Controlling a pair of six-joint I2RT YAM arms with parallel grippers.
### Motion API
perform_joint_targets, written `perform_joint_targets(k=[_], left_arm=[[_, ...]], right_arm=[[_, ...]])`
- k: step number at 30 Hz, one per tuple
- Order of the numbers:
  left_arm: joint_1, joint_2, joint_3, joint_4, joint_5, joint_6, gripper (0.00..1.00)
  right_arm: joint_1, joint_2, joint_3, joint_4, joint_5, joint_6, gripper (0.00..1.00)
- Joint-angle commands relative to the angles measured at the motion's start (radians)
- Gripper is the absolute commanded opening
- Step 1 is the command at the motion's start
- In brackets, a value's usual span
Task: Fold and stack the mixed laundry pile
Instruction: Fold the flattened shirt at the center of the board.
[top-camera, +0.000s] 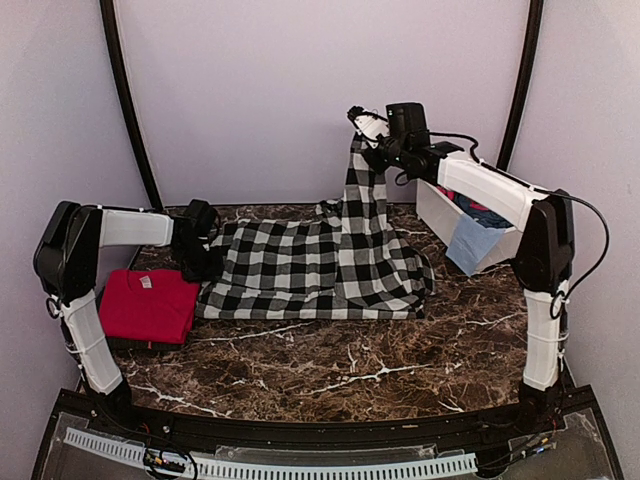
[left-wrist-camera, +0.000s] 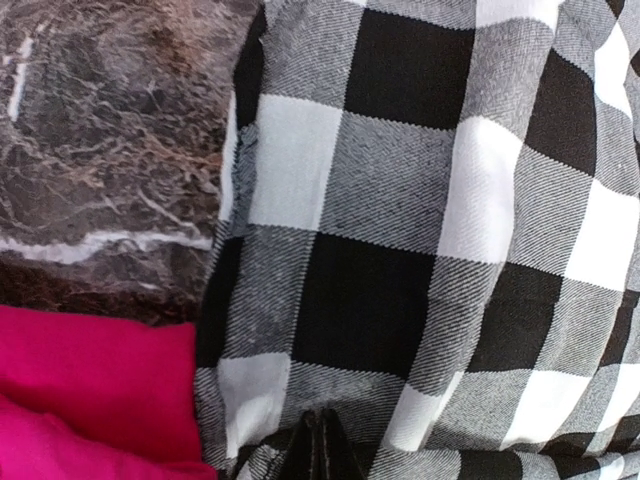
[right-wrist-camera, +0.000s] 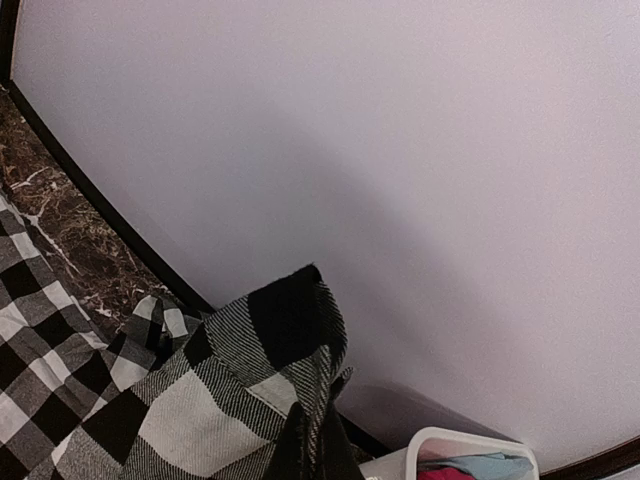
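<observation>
Robot lab test cell, plain pale walls (top-camera: 300, 90), marble-pattern table (top-camera: 400, 370), black frame poles (top-camera: 125, 100), two bolted robot arms (top-camera: 85, 330)

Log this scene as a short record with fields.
left gripper: shut on the left edge of the checked garment, low at the table
right gripper: shut on a corner of the checked garment, held high
red tee: folded, beside the left arm
white tub: back right, light blue piece hanging over its rim
</observation>
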Motion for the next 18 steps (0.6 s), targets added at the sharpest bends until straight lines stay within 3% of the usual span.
perform_joint_targets(k=[1,15,18], left_arm=[[0.007,-0.108,0.011,-0.043,-0.101,-0.003,0.0],[0.017,-0.126,-0.001,-0.032,-0.116,0.001,0.01],[0.017,-0.129,-0.002,-0.019,-0.089,0.024,0.26]], right_arm=[[0.025,0.051,0.065,0.074,0.037,-0.022,0.0],[0.056,0.22,0.258,0.158,0.15,-0.08,0.0],[0.058,0.236,0.296,0.173,0.149,-0.099,0.0]])
